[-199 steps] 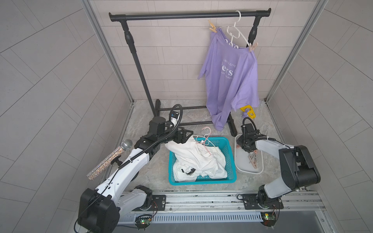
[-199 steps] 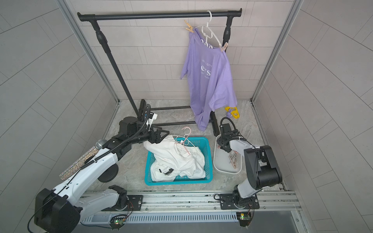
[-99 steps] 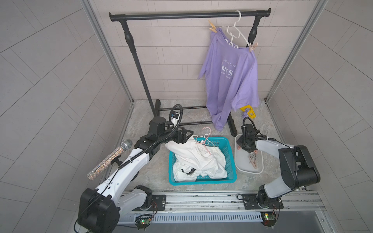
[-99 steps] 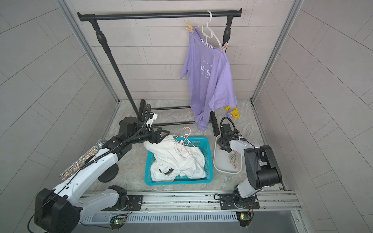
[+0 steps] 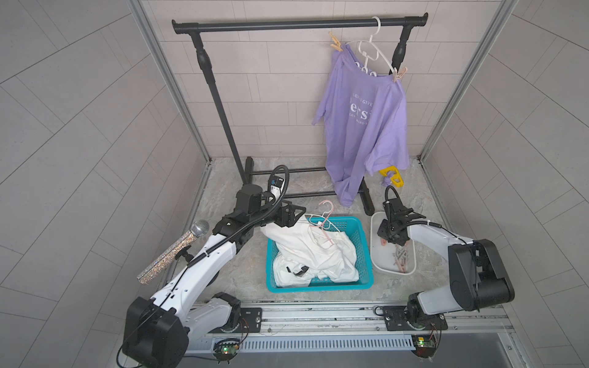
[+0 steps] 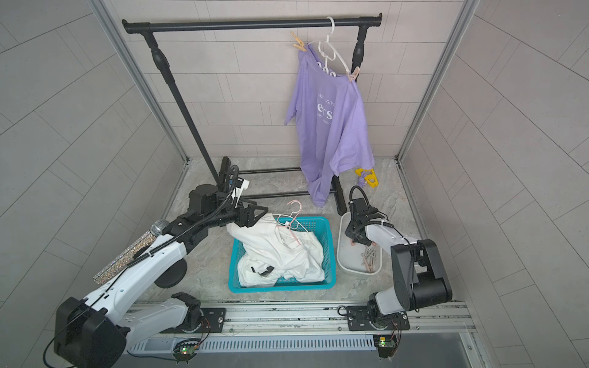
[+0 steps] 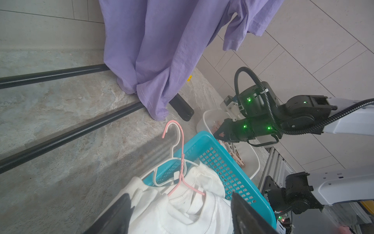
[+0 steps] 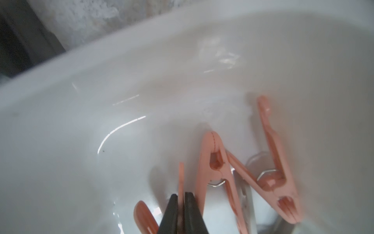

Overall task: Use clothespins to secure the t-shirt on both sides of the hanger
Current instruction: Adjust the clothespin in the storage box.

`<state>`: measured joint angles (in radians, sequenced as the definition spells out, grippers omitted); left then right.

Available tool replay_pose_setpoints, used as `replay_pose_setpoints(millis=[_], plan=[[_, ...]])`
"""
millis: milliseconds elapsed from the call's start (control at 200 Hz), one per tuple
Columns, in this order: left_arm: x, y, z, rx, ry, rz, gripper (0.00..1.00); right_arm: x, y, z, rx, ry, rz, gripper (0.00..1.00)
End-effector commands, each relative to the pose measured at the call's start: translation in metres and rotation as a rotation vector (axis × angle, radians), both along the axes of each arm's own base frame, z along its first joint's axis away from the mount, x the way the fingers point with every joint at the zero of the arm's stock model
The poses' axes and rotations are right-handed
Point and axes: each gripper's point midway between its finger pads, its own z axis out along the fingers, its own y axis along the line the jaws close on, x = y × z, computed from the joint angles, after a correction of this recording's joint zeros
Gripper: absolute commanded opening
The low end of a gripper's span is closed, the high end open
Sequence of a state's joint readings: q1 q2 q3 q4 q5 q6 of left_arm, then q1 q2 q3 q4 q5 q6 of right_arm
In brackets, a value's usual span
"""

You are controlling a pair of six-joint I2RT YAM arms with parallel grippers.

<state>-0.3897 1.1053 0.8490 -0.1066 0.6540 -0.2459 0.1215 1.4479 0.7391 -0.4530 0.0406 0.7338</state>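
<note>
My right end effector (image 8: 181, 208) pinches a salmon-pink plastic spring clothespin (image 8: 181, 176) inside the white plastic tub (image 8: 81, 121). My left end effector (image 7: 180, 195) gapes wide over the crumpled white t-shirt (image 7: 153, 210) in the teal basket (image 7: 214, 162).

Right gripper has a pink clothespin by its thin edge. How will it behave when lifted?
The pink clothespin is small, thin plastic, so probably very light. The right gripper pinches only a narrow edge, so it may swivel or slip out. Other clothespins lie close on the glossy white tray and would likely slide if nudged.
</note>
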Motion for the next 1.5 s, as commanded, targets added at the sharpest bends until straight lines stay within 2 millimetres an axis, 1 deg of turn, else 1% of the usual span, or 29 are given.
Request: replay_pose_setpoints(millis=[0, 180, 275, 380, 565, 605, 776, 886, 961, 1146, 1236, 1381, 1496], plan=[[-0.001, -0.004, 0.0, -0.002, -0.009, -0.019, 0.81, -0.011, -0.001, 0.001, -0.037, 0.051, 0.09, 0.15], [-0.003, -0.005, -0.002, 0.009, -0.011, -0.025, 0.81, -0.012, 0.005, -0.004, -0.019, 0.075, 0.129, 0.21], [-0.004, -0.006, -0.004, 0.02, -0.008, -0.027, 0.81, -0.01, 0.008, 0.001, -0.013, 0.077, 0.154, 0.25], [-0.005, -0.007, -0.004, 0.022, -0.01, -0.031, 0.81, -0.009, 0.011, 0.007, -0.008, 0.065, 0.193, 0.35], [-0.005, -0.008, -0.004, 0.021, -0.007, -0.036, 0.81, -0.011, 0.009, 0.018, -0.031, 0.066, 0.24, 0.5], [-0.005, -0.008, -0.004, 0.021, -0.008, -0.038, 0.81, -0.012, 0.009, 0.019, -0.034, 0.065, 0.253, 0.52], [-0.006, -0.009, -0.004, 0.021, -0.007, -0.041, 0.81, -0.015, 0.011, 0.023, -0.038, 0.069, 0.299, 0.49], [-0.006, -0.009, -0.005, 0.022, -0.003, -0.042, 0.81, -0.014, 0.018, 0.022, -0.008, 0.06, 0.347, 0.52], [-0.006, -0.01, -0.004, 0.021, -0.005, -0.043, 0.81, -0.014, 0.022, 0.02, 0.008, 0.065, 0.37, 0.54], [-0.007, -0.011, -0.005, 0.022, -0.004, -0.047, 0.81, -0.011, 0.024, 0.01, 0.012, 0.079, 0.384, 0.55], [-0.007, -0.01, -0.005, 0.024, -0.005, -0.046, 0.81, -0.008, 0.026, 0.006, 0.019, 0.081, 0.386, 0.53], [-0.007, -0.01, -0.005, 0.026, -0.005, -0.047, 0.81, -0.006, 0.025, -0.002, 0.016, 0.099, 0.376, 0.47], [-0.008, -0.011, -0.005, 0.027, -0.005, -0.049, 0.81, -0.004, 0.023, -0.003, 0.01, 0.09, 0.354, 0.45]])
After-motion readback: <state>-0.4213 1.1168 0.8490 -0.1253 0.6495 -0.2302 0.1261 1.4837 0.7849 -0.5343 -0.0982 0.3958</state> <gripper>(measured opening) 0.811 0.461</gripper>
